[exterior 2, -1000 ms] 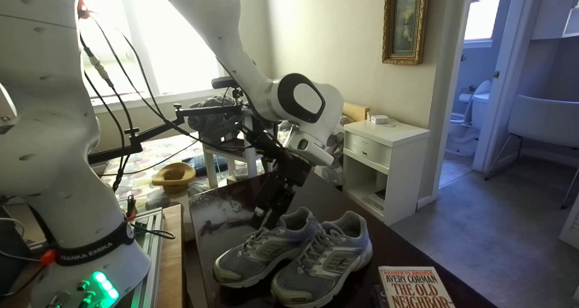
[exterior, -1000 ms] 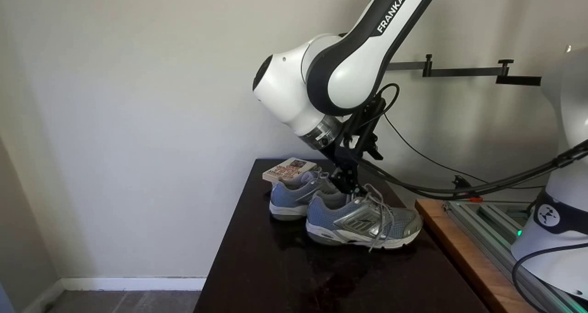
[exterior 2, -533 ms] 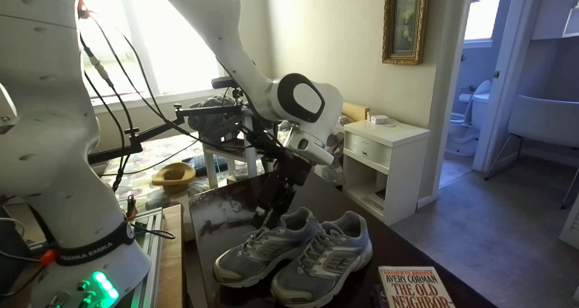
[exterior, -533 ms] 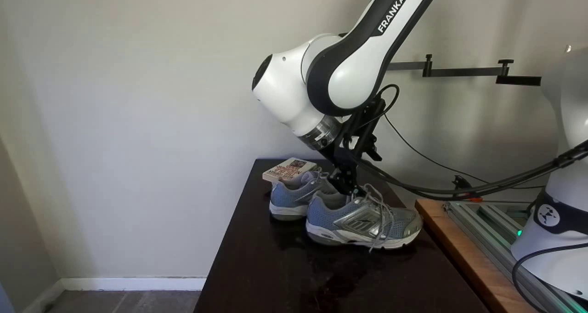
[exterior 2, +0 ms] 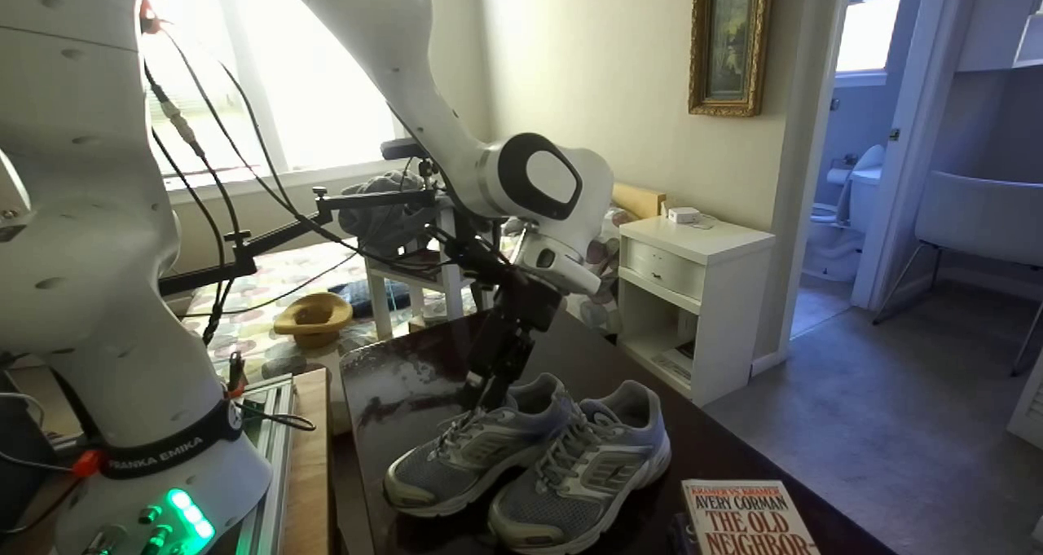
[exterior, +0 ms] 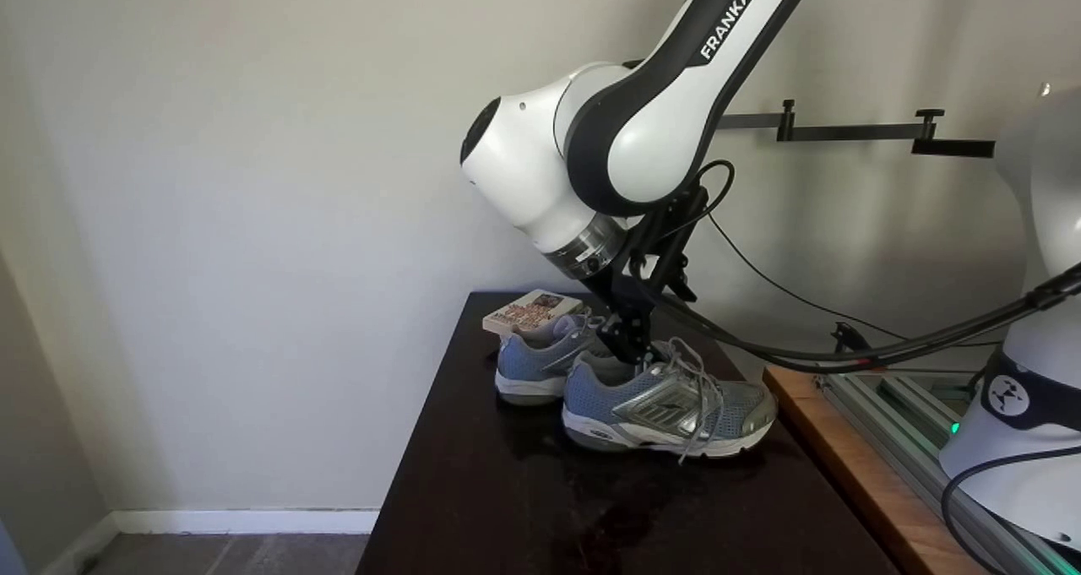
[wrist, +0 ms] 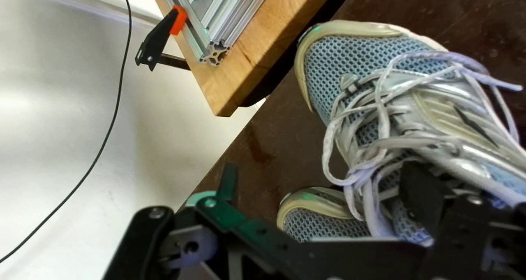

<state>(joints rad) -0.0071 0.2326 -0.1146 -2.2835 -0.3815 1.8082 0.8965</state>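
Hanging over a shoe (exterior: 667, 410) on the table (exterior: 473, 490), beside its mate (exterior: 534, 368) | pincer (wrist: 321, 181) wide, one finger (wrist: 423, 195) by the laces (wrist: 380, 128) | step: seemingly lining up | next likely calls for straddling before squeezing

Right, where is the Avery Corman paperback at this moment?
In an exterior view, the paperback is at the bottom edge, right of the nearer running shoe, while the claw is at the farther shoe. The wrist view doesn't show the paperback.

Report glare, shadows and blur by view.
In an exterior view, the large rectangular window is washed out; in an exterior view, soft shadows streak the smooth pale wall; in the wrist view, the black jointed pincer looks slightly soft, the blue mesh sneaker crisper.
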